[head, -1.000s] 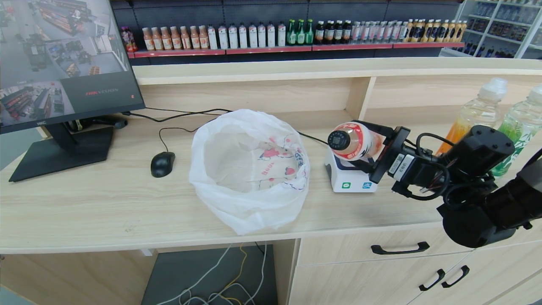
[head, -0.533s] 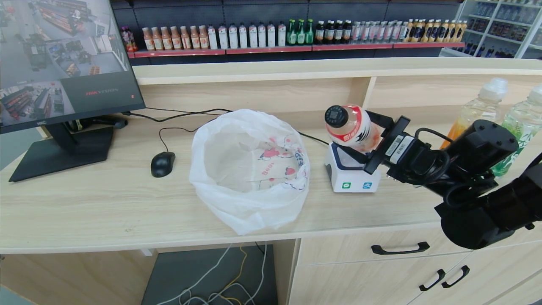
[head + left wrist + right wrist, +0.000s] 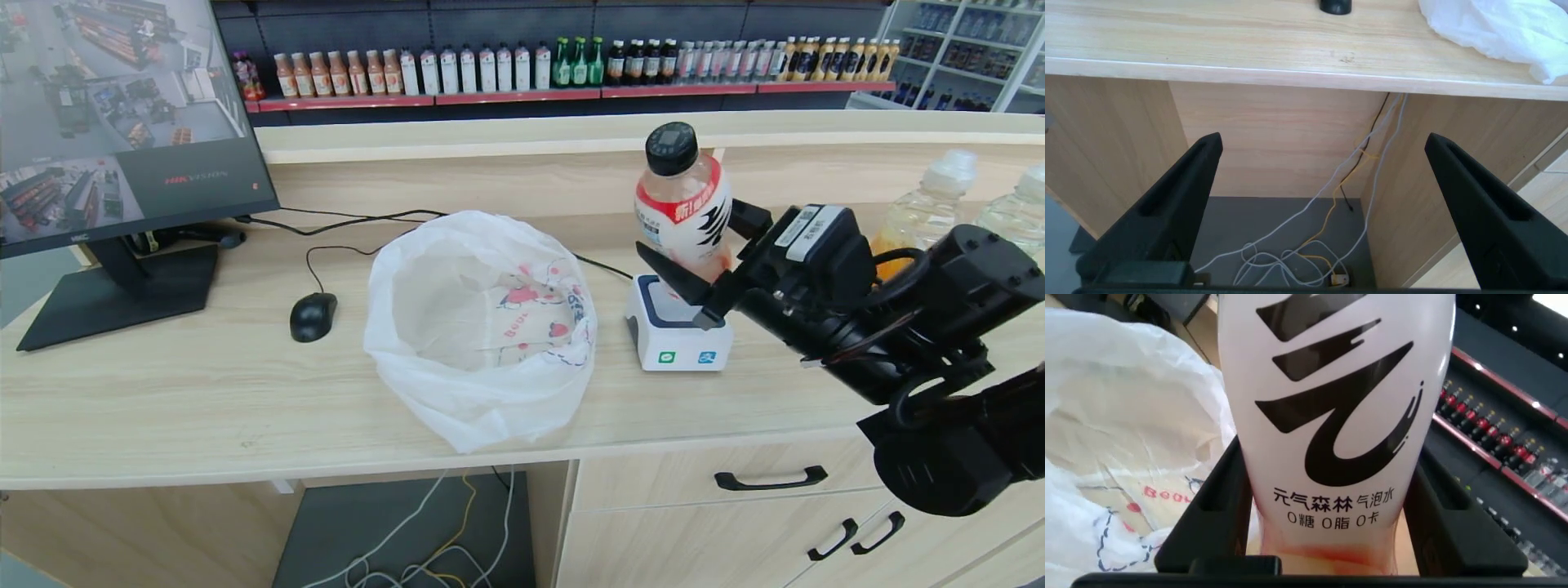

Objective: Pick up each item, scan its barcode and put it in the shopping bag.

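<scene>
Just above the scanner [image 3: 678, 343], gripped upright in the right pincer [image 3: 690, 237]: a pink-and-white drink bottle [image 3: 682, 192], black cap up, dark fingers [image 3: 673, 278] closed snugly on its lower body from both sides. Judged to be between scan and bagging, with the shopping bag [image 3: 424, 384] standing open-mouthed on the worktop [image 3: 204, 392] just beside the scanner, on the side away from the arm. Risks ahead, by judgement: held low on a tall, smooth body, so liable to tip or slide in the grip during a quick swing. Carried too low, likely to clip the scanner or snag the bag's soft rim and fold the mouth shut. Released from too high, apt to knock the unsupported bag over. Near the scanner on the arm's side, two more bottles awaiting a turn, one orange [image 3: 931, 196] and one pale green [image 3: 1008, 212], both close to the arm's bulk and open to a bump. Beyond the bag from the scanner, a black mouse [image 3: 313, 316] and a monitor [image 3: 114, 122], with a cable [image 3: 351, 219] running behind the bag, well clear of the path. Far from the scanner and at about worktop level, the left pincer [image 3: 1321, 143], spread wide and empty, facing loose wires [image 3: 1315, 245] underneath.
</scene>
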